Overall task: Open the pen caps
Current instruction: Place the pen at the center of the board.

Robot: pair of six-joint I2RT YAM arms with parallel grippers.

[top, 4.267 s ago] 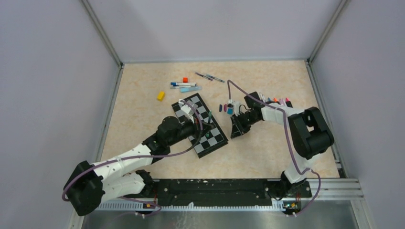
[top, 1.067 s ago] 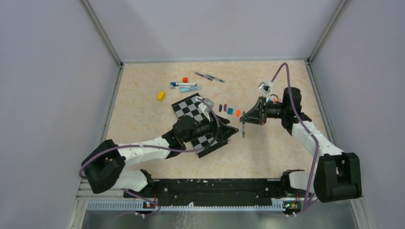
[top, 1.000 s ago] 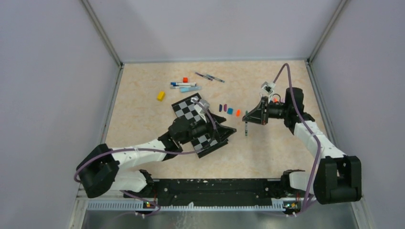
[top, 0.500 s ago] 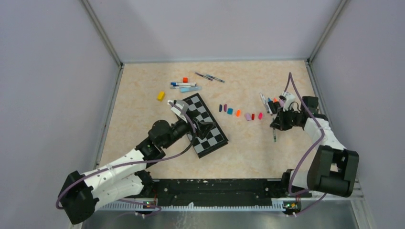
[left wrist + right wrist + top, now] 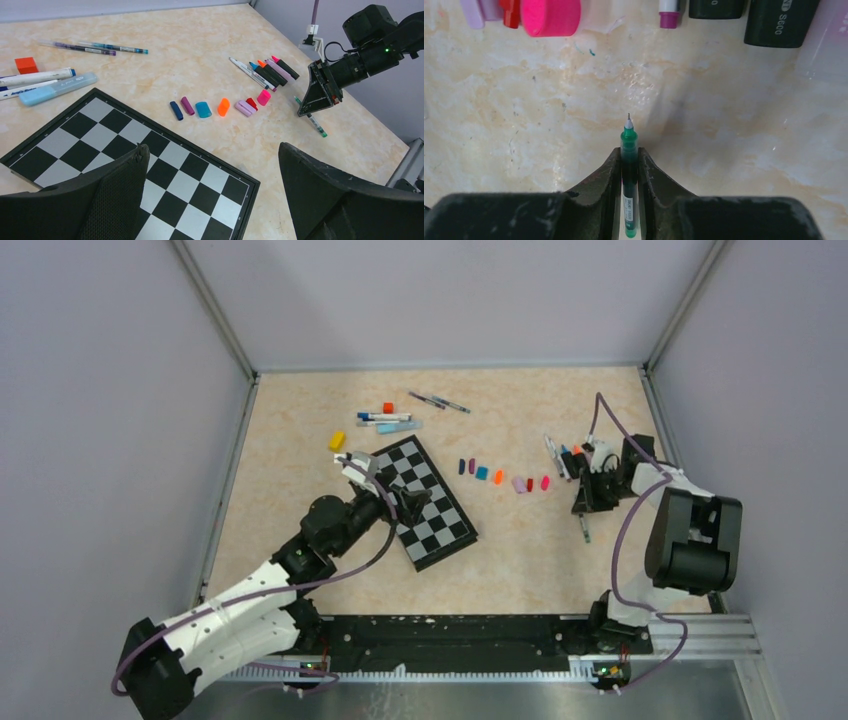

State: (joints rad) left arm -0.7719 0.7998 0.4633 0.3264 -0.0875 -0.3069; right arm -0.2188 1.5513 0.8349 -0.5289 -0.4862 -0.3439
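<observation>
Several pen caps (image 5: 498,477) lie in a row mid-table, from dark blue to pink (image 5: 263,97); the pink cap (image 5: 550,11) sits at the top of the right wrist view. My right gripper (image 5: 582,505) (image 5: 628,152) is low over the table, its fingers shut against an uncapped green pen (image 5: 628,140) whose tip points toward the caps. The pen's tail (image 5: 583,529) sticks out toward the near edge. My left gripper (image 5: 408,500) (image 5: 212,150) hangs wide open over the chessboard, holding nothing.
A chessboard (image 5: 440,530) lies left of centre. Uncapped markers (image 5: 565,455) lie side by side just beyond the right gripper. At the back are more pens (image 5: 385,420), two thin pens (image 5: 438,401), an orange-red cube (image 5: 388,407) and a yellow block (image 5: 337,440).
My right arm swung from mid-table to the right and lowered the green pen beside the markers. My left arm pulled back over the chessboard with its gripper open.
</observation>
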